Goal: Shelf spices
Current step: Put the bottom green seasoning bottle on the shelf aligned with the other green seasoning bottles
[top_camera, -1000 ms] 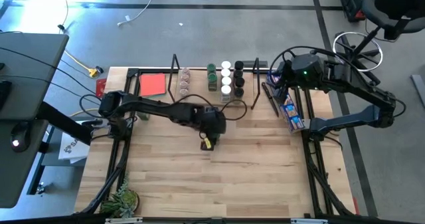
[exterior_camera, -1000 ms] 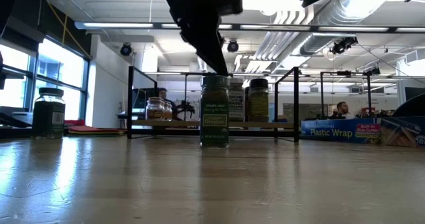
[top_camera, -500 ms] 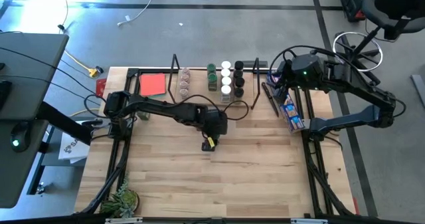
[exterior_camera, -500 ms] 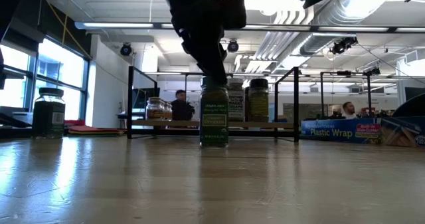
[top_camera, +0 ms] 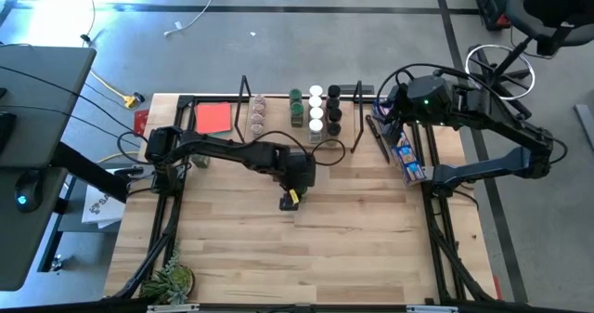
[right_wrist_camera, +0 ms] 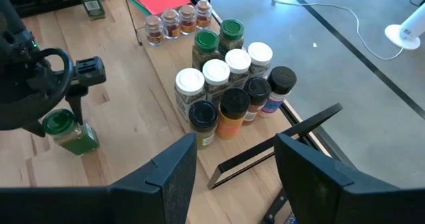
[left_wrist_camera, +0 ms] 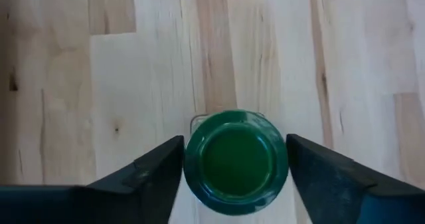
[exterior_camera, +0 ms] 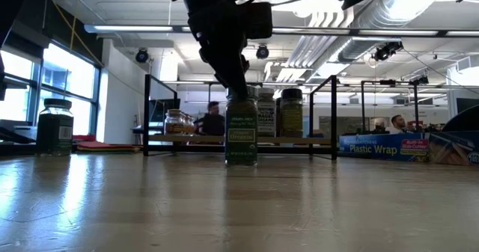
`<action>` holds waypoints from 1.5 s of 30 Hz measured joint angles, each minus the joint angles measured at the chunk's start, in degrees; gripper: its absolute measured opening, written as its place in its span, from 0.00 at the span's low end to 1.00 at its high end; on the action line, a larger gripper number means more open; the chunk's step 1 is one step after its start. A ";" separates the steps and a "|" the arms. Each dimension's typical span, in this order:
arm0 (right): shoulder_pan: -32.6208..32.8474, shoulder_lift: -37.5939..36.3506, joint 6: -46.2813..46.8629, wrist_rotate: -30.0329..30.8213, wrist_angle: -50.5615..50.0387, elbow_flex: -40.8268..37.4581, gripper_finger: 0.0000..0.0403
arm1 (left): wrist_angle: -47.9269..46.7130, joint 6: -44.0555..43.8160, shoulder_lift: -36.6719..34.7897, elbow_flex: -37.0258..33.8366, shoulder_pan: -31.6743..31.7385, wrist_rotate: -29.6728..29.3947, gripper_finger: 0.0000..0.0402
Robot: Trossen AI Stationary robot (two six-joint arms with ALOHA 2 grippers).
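A spice jar with a green lid (left_wrist_camera: 236, 161) stands upright on its base mid-table (top_camera: 290, 200) (exterior_camera: 242, 136). My left gripper (left_wrist_camera: 236, 151) (top_camera: 291, 195) comes down on it from above, one finger (left_wrist_camera: 163, 164) on each side of the lid. Several more spices (top_camera: 316, 111) (right_wrist_camera: 226, 84) and small clear jars (top_camera: 257, 111) stand on the shelf (exterior_camera: 194, 139) at the far edge. My right gripper (right_wrist_camera: 236, 157) hangs open and high over the table's far right, with nothing between its fingers. My left gripper's two fingers stand at opposite sides of the jar's green lid (left_wrist_camera: 199, 177), pointing steeply down from above. Whether they touch the lid I cannot tell. The jar stands upright on the table.
A red card (top_camera: 213, 118) lies at the far left beside the shelf. A blue plastic-wrap packet (top_camera: 406, 160) lies at the right edge, a potted plant (top_camera: 172, 280) sits at the near left corner, and a dark jar (exterior_camera: 56, 127) stands at the left. The near half is bare wood.
My left gripper has sunk a little over the green-lidded jar and turned more upright above it. The jar has stayed in place.
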 joint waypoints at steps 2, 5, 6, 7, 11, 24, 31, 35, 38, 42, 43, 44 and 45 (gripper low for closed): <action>0.00 -0.01 0.00 0.00 0.02 0.00 0.49 | -0.13 -0.01 -0.01 0.00 0.04 0.14 0.58; 0.00 0.01 0.00 0.00 0.09 0.00 0.49 | -0.99 0.08 -0.33 0.11 0.04 0.02 0.49; 0.00 -0.01 0.00 0.02 0.11 0.00 0.49 | -2.38 0.08 -0.37 0.52 0.04 0.00 0.49; 0.00 -0.01 -0.01 0.02 0.11 0.00 0.49 | -3.78 0.08 -0.39 1.09 0.04 -0.14 0.49; 0.00 0.00 -0.09 0.05 0.54 0.00 0.49 | -12.74 1.94 -0.48 6.23 0.45 -2.73 0.49; 0.00 0.01 0.26 1.22 3.63 0.00 0.49 | -20.19 19.42 -0.66 17.70 20.40 -3.94 0.49; 0.00 0.00 6.83 3.91 3.63 0.01 0.49 | -17.45 28.29 0.38 17.64 26.30 3.25 0.49; 0.00 0.01 9.28 4.80 3.69 0.00 0.49 | -15.96 30.24 1.11 17.62 26.73 3.87 0.49; 0.00 0.01 10.98 6.13 3.87 0.00 0.49 | -14.57 30.88 1.71 17.62 26.70 4.26 0.52; 0.00 0.01 12.80 7.52 4.04 0.00 0.49 | -12.85 31.14 2.05 17.59 26.73 3.68 0.60; 0.00 0.01 12.96 7.57 4.07 0.00 0.49 | -12.35 31.54 2.04 17.59 26.74 2.98 0.62; 0.00 0.01 13.00 7.58 4.06 0.00 0.49 | -12.08 32.07 2.01 17.61 26.75 2.22 0.62; 0.00 0.01 13.00 7.64 4.07 0.00 0.49 | -12.02 32.62 2.01 17.62 26.75 1.45 0.63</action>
